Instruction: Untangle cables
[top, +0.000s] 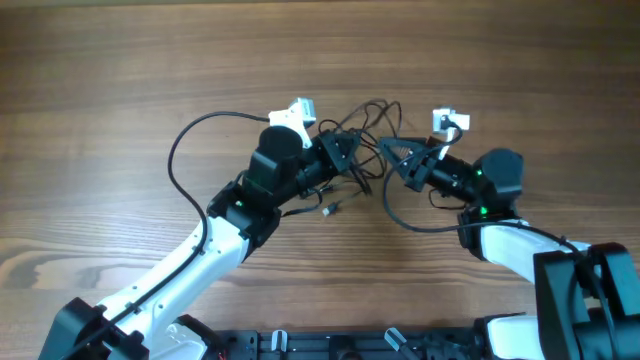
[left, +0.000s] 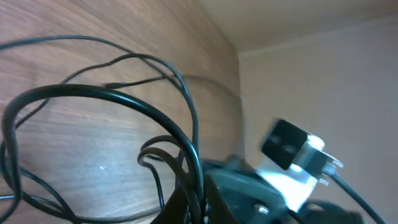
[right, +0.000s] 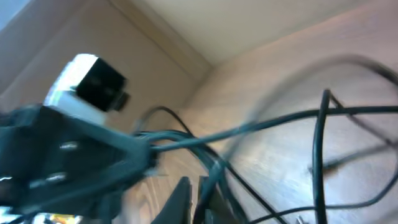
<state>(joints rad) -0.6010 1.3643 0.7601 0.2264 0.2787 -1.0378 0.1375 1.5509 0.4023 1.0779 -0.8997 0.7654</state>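
The cables (top: 372, 118) form a loose black tangle held up above the wood table between my two grippers. My left gripper (top: 350, 150) meets the tangle from the left. In the left wrist view it (left: 200, 202) is shut on a bundle of cable strands (left: 112, 96) that arch up out of its jaws. My right gripper (top: 392, 160) faces it from the right. In the blurred right wrist view its jaws (right: 198, 193) stand a narrow slit apart, with cable strands (right: 280, 121) running past the tip of the right finger. A small plug tip (top: 331, 208) lies below the left gripper.
A thick black arm wire (top: 190, 140) loops left of the left arm. One thin strand (top: 400, 215) curves down toward the right arm's base. White wrist cameras (top: 297, 110) (top: 450, 122) stick out above both grippers. The table's far edge meets a pale wall (left: 323, 81).
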